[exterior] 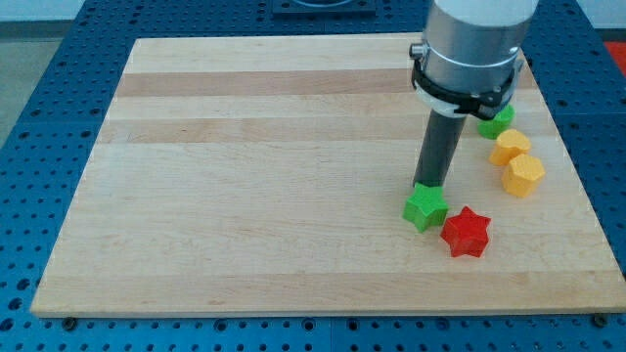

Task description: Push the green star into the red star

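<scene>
Camera view takes in the big wooden board (274, 176) first, pale planks filling nearly the whole frame, sitting on a blue pegboard table (39, 88) that shows around every edge. Up at the upper right comes the arm (474, 44), a fat grey cylinder with a black ring, and out of it drops the dark rod, no claw on it, nothing held, just a bare stick. My tip (430, 185) is right down at the top edge of the green star (425, 207), touching it or as good as; contact itself is too close to call. That green star sits right of centre in the lower half of the frame, and the red star (466, 233) is just beside it, to its lower right, points nearly meeting. Over at the right edge, two yellow blocks (517, 162) sit stacked one above the other in the frame, touching, and a second green block (497, 121) peeks out above them, partly hidden behind the arm.
</scene>
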Controlling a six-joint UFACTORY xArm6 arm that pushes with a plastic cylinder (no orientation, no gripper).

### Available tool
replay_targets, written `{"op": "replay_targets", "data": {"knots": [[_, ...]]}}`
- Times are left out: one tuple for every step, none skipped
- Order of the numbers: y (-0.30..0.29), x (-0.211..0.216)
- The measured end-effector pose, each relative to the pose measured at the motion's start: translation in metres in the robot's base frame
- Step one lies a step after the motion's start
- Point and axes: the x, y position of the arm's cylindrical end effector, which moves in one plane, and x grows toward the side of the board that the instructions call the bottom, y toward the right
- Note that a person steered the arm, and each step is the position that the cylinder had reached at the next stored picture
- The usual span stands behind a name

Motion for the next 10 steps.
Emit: {"op": "replay_targets", "data": {"knots": [[0.0, 0.004], [-0.017, -0.01], [-0.043, -0.019], [-0.056, -0.01], [-0.061, 0.016], [-0.061, 0.03], [-0.061, 0.03], [-0.059, 0.03], [-0.053, 0.03], [-0.042, 0.03]]}}
